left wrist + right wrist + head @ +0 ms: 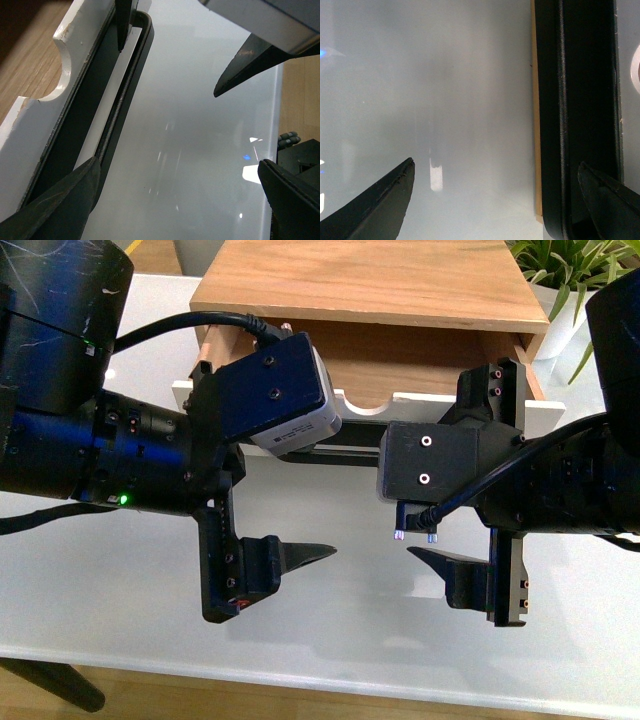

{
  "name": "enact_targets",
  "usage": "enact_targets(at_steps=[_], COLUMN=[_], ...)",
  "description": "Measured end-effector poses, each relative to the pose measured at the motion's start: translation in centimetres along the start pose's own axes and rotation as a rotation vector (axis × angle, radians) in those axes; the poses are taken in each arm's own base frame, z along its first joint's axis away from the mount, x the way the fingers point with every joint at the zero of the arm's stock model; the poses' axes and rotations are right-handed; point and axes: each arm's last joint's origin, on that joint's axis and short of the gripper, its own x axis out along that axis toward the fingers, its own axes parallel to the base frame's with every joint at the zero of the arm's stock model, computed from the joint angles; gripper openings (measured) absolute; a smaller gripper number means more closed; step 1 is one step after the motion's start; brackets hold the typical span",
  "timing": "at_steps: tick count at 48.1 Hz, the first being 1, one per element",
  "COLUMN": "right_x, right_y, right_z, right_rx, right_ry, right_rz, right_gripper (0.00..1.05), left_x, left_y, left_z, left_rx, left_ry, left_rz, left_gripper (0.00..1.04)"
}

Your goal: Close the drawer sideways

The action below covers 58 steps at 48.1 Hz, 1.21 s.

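The drawer point(560, 415) stands pulled out of the wooden cabinet point(370, 280); its white front has a half-round notch and a wide black bar handle point(350, 448). My left gripper point(330, 495) is open and turned sideways in front of the drawer's left half, with one finger by the handle and the other over the table. My right gripper point(405, 495) is open in front of the right half, mirrored. In the left wrist view the gripper point(177, 167) spans from the handle point(125, 95) on the drawer front point(45, 115) out over the table. In the right wrist view the gripper point(496, 165) has one finger over the handle point(562, 100).
The cabinet sits on a white table point(330, 620), whose front edge runs below the grippers. A green plant point(570, 270) in a white pot point(560, 330) stands at the back right. My right gripper's fingers point(245, 65) show in the left wrist view.
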Motion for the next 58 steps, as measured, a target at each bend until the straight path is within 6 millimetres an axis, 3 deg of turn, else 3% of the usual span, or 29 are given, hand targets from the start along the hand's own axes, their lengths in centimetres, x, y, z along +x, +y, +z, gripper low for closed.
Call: enact_targets(at_steps=[58], right_x=[1.6], right_y=[-0.1], right_z=[-0.2], right_rx=[-0.012], right_ry=[0.032], right_rz=[0.025], right_gripper=[0.96], left_x=[2.9], left_y=[2.1], left_z=[-0.5], left_rx=[-0.001], left_ry=[0.054], left_rz=[-0.017], left_gripper=[0.96])
